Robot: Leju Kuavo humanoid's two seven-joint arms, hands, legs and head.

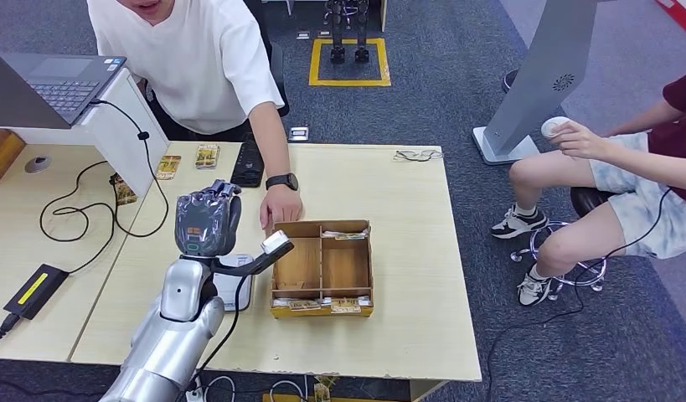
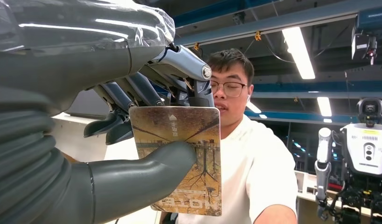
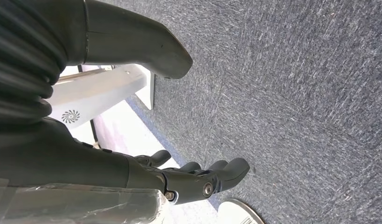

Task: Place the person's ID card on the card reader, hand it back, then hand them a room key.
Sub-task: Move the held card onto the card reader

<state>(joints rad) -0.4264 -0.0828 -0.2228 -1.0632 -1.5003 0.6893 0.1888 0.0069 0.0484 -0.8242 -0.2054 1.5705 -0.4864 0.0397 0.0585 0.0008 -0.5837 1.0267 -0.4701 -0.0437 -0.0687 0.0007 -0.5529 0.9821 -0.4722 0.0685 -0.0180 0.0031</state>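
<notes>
- The left hand (image 2: 147, 140) is raised above the counter (image 1: 406, 193) and pinches a card (image 2: 179, 158) between its thumb and the darker fingers (image 2: 133, 88). The card stands upright with its printed face toward the wrist camera.
- The card's tree-and-branch artwork matches the cards in the wooden box (image 1: 322, 266), so I judge it a room key rather than the ID; the step in hand looks like the last one, handing the key over.
- The right hand (image 3: 198, 179) hangs over the carpet, fingers loosely apart, holding nothing.
- Next, the left hand needs to carry the card forward toward the person's hand (image 1: 281, 207), which rests flat on the counter just behind the box, and let go only once they grip it.
- The box, with its phone-like device (image 1: 234, 289) beside it, sits right under the arm's path.
- Further off: cables (image 1: 79, 209), a laptop (image 1: 50, 84), and a seated person (image 1: 624, 184), well apart.
</notes>
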